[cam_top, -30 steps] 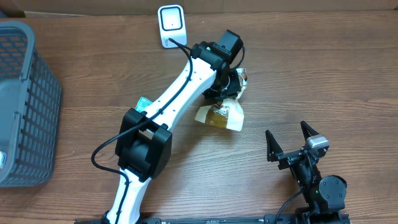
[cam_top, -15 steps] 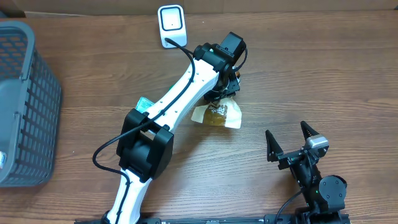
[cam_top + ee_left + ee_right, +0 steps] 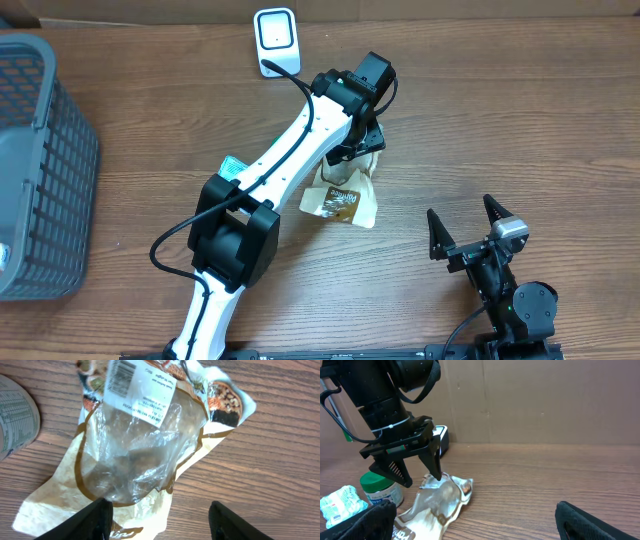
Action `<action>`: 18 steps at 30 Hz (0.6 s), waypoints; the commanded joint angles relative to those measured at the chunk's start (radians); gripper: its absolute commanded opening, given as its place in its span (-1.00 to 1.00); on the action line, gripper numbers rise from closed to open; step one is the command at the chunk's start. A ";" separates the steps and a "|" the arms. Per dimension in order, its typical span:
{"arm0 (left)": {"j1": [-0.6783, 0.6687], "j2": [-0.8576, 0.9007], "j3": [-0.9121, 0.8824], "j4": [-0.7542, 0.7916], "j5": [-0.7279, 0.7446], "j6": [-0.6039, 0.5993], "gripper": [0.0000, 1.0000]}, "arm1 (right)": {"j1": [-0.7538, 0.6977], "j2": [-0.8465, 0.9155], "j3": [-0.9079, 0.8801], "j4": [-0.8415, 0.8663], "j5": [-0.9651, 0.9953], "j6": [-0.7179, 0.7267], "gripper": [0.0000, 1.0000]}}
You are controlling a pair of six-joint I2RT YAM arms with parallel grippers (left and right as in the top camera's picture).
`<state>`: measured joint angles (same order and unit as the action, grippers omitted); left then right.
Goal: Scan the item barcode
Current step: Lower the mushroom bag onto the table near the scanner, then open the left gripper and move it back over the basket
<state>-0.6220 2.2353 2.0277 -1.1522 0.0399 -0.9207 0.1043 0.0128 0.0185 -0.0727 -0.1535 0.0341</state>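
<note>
The right gripper (image 3: 462, 215) sits nearest, at five o'clock on the table (image 3: 520, 120), with its fingers spread wide on nothing. It seems parked there to leave the middle free for the other arm.

At the table's centre one snack pouch (image 3: 340, 200) with a clear window lies flat on the wood. Its white label is turned up, so the barcode (image 3: 121, 375) faces the wrist camera rather than the reader. That probably makes the code easy to find, but it likely needs lifting and turning before it can be read.

The left gripper (image 3: 422, 478) hangs just over the pouch's twelve o'clock end. Its fingers are spread to either side and pinch nothing. Neither tip touches the film.

At the pouch's nine o'clock stand one green-lidded tub (image 3: 380, 487) and one small teal-and-white packet (image 3: 337, 502), probably waiting their turn.

Farther out at nine o'clock is one grey mesh basket (image 3: 40, 170). Farthest, at twelve o'clock, one white barcode scanner (image 3: 275, 40) stands by the wall.
</note>
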 commanded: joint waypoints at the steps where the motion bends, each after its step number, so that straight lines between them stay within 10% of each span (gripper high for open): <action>1: 0.000 0.015 0.002 0.000 -0.014 0.010 0.33 | -0.005 -0.010 -0.011 0.003 -0.005 0.008 1.00; 13: 0.089 -0.154 0.281 -0.164 -0.029 0.365 0.54 | -0.005 -0.010 -0.011 0.003 -0.005 0.008 1.00; 18: 0.208 -0.324 0.383 -0.246 -0.029 0.491 0.99 | -0.005 -0.010 -0.011 0.003 -0.005 0.008 1.00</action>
<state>-0.4908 2.0743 2.3375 -1.3712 0.0261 -0.5655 0.1043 0.0128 0.0185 -0.0727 -0.1528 0.0338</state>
